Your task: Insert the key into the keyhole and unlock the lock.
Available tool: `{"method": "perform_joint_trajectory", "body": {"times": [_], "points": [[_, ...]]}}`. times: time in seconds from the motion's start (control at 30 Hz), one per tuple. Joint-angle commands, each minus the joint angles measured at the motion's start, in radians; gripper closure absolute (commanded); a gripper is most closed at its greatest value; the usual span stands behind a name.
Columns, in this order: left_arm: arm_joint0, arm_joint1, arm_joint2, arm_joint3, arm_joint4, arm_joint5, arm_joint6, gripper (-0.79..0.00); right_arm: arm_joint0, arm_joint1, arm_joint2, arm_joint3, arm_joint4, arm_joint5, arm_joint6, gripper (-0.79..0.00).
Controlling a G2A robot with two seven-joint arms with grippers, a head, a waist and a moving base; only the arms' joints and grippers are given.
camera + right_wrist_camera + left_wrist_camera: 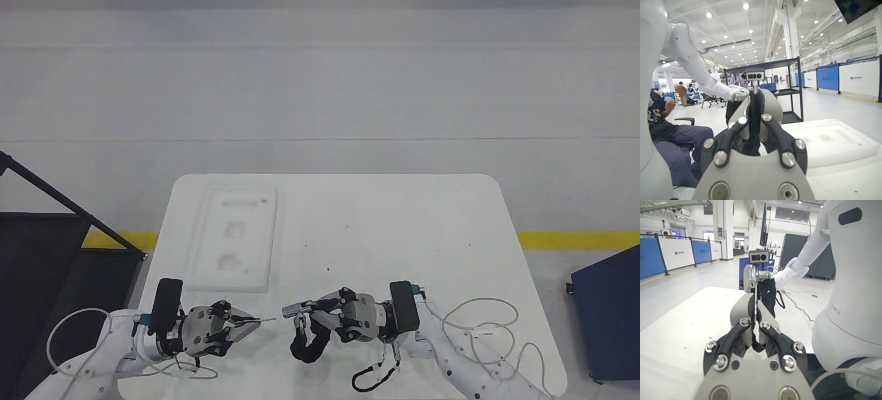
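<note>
My left gripper point(245, 322) point(754, 298) is shut on the key point(755, 303), a thin metal blade with a black lanyard point(755, 345) trailing back between the fingers. Its tip points at the silver lock point(751, 278) point(293, 312) and stops just short of the keyhole point(752, 283). The lock hangs above the table's near edge, held by my right gripper point(308, 318) point(755, 93). That gripper is shut on the lock's body and its black strap point(753, 117). A bit of the lock's metal point(739, 95) shows past its fingers.
A white foam tray point(238, 238) point(829, 136) with shallow recesses lies at the table's back left. Loose white cable point(485, 325) curls at the right near the right arm. A black cord loop point(375, 378) hangs at the near edge.
</note>
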State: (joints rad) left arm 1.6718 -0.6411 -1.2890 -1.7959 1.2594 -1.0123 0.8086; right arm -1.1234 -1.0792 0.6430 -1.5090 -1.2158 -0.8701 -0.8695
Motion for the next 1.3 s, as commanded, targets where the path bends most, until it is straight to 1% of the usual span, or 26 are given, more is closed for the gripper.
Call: {"method": "perform_joint_trajectory", "body": {"times": [0.0,0.2,0.33,0.7,1.27], "points": [[-0.004,-0.001,0.008,0.010,-0.003,0.000,-0.001,0.000,0.000,0.000,0.000,0.000,0.000,0.000,0.000,0.000],[-0.017,-0.005,0.032,0.021,-0.052,0.000,-0.001,0.000,0.000,0.000,0.000,0.000,0.000,0.000,0.000,0.000],[-0.031,-0.006,0.062,0.018,-0.095,0.000,-0.001,0.000,0.000,0.000,0.000,0.000,0.000,0.000,0.000,0.000],[-0.057,-0.008,0.099,0.056,-0.121,0.000,-0.001,0.000,0.000,0.000,0.000,0.000,0.000,0.000,0.000,0.000],[-0.087,-0.005,0.143,0.056,-0.124,0.000,-0.001,0.000,0.000,0.000,0.000,0.000,0.000,0.000,0.000,0.000]]}}
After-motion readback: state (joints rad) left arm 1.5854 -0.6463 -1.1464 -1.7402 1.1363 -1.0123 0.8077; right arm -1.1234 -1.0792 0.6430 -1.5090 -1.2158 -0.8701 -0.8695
